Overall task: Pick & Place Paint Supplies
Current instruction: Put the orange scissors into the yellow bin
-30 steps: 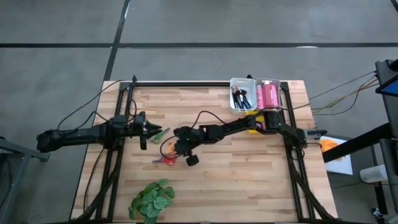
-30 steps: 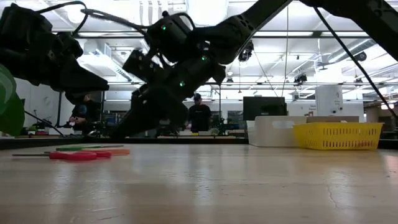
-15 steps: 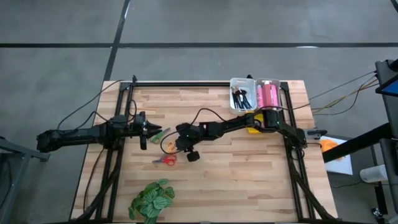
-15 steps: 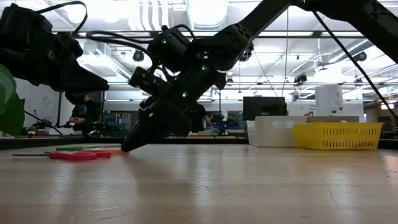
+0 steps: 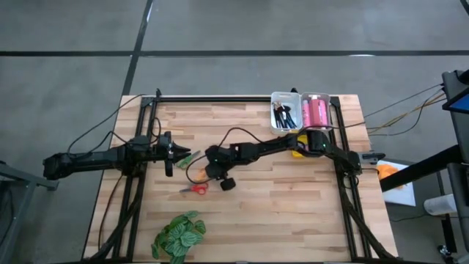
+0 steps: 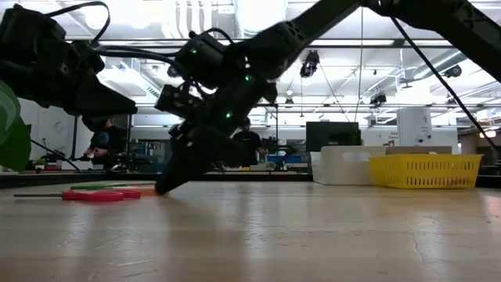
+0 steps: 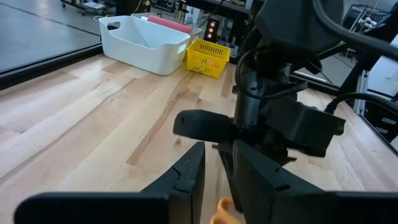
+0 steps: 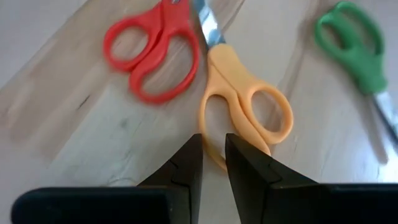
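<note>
Black jointed arms, looping black cables, green indicator lights

Green scissors [image 8: 356,45] blades cut off, blurred

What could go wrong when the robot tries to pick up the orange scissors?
The right gripper has its fingers only a narrow gap apart over the orange scissors, so they might slip off the thin handle loop instead of catching it.

The red scissors lie touching the orange pair near the blades, so lifting one could drag or knock the other.

The left gripper hovers close by near the green scissors, so the arms could bump.
</note>
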